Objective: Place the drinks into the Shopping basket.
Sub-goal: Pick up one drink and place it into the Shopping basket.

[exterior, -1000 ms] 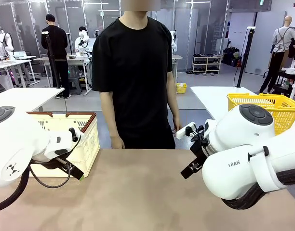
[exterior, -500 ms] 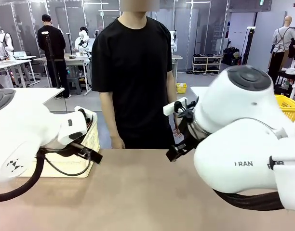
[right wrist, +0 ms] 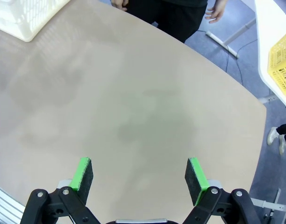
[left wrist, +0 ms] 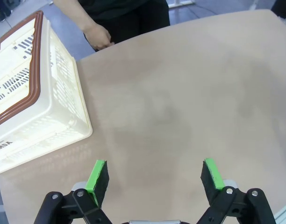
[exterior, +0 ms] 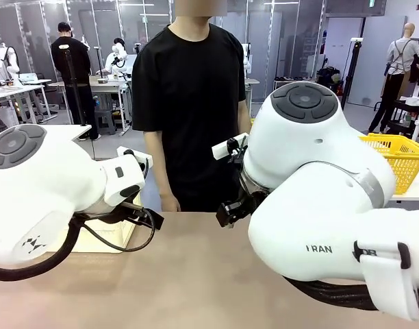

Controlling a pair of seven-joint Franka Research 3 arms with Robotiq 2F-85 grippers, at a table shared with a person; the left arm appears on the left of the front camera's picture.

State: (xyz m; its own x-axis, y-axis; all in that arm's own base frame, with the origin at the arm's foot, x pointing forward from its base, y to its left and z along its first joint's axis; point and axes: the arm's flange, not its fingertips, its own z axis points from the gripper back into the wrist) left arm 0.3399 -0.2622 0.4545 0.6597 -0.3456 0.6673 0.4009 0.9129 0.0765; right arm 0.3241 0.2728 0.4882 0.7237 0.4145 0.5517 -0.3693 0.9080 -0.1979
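The Shopping basket (left wrist: 40, 93), cream-white and slotted with a reddish-brown rim, stands on the tan table at the left of the left wrist view. Its corner (right wrist: 26, 14) shows at the top left of the right wrist view, and a small part of it (exterior: 110, 236) shows behind the left arm in the front view. The drinks are out of view. My left gripper (left wrist: 155, 175) hangs open over bare tabletop to the right of the basket, holding nothing. Over the middle of the table, my right gripper (right wrist: 139, 174) is open as well, with nothing between its green pads.
A person in a black shirt (exterior: 189, 103) stands at the far edge, one hand (left wrist: 98, 35) by the basket's far corner. A yellow mesh basket (exterior: 394, 154) sits on a separate white table at the right. Both bulky arm bodies block much of the front view.
Both arms have swung up and in toward the middle, nearer the front camera, and now hide most of the basket there. Both grippers stayed open.
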